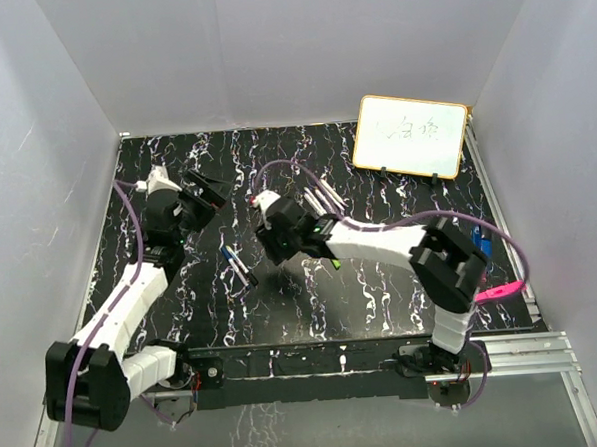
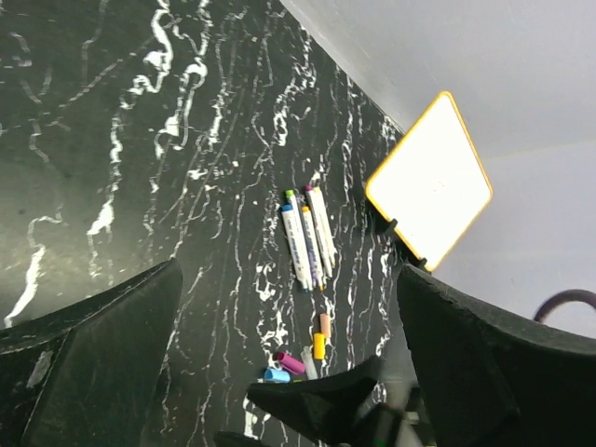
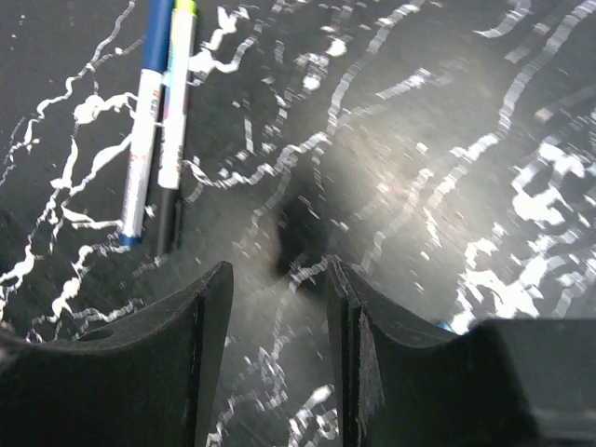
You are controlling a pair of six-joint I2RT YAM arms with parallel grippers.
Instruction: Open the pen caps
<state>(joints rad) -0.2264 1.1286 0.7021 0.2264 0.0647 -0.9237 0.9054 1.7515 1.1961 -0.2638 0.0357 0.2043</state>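
**Jaws empty, pens lying off to the left**

Right gripper (image 3: 277, 284) stands part-open with nothing between its fingers, hanging over the bare marbled table (image 3: 447, 112). Its nearest targets are two pens (image 3: 154, 130) lying side by side and touching. In the wrist view they sit ahead and to the left of the jaws, long axes running nearly straight away from the fingers, blue and green ends farthest off. From above, this pair lies between the two arms, just beside the right gripper and farther from the left gripper (image 2: 289, 272), whose jaws are spread wide and hold nothing.

Straight ahead through that wide gap lies a cluster of five more pens (image 2: 307, 237), packed parallel, coloured ends pointing toward the back wall, left of the whiteboard (image 2: 430, 191). Loose pen caps (image 2: 318, 346) are scattered on the table, nearer than the cluster.

Likely call: the right arm is better placed for the pair, and would need to shift left and set its fingers across a barrel. Whether those coloured ends are caps still seated cannot be told.
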